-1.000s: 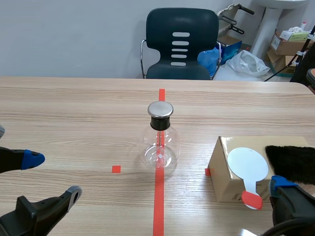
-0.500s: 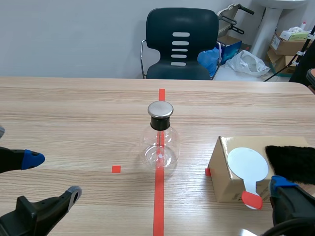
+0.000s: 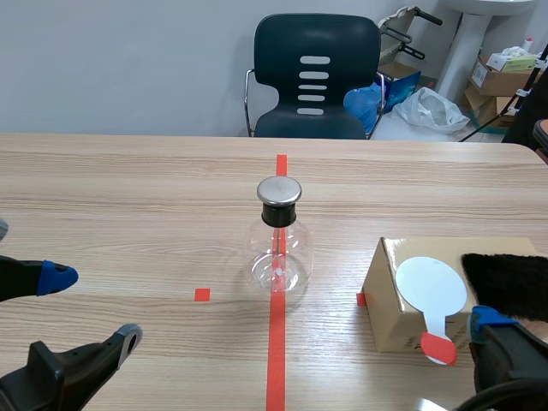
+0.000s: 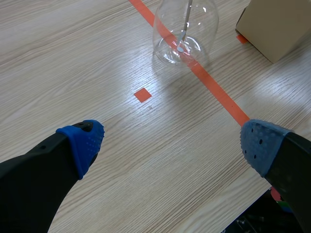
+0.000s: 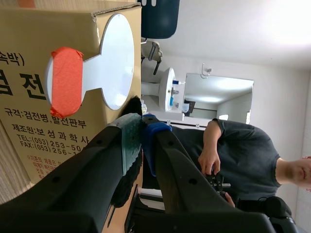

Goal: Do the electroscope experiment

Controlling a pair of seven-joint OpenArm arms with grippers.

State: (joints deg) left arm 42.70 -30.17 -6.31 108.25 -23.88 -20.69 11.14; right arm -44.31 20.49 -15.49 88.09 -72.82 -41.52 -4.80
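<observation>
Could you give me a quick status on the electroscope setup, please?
Left gripper open, short of the flask. Right gripper shut, at the box bearing the paddle. Nothing blocks the flask.

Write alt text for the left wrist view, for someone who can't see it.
An open, blue-tipped gripper hangs over a wooden table. Ahead, a clear glass flask stands on an orange tape line, a cardboard box beside it.

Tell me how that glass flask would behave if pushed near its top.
The flask looks like thin clear glass, so it is probably fragile and slippery to grip. Its wide bulb narrows to a neck with a metal cap, so a high push might tip it. Once on its side it would likely roll.
</observation>
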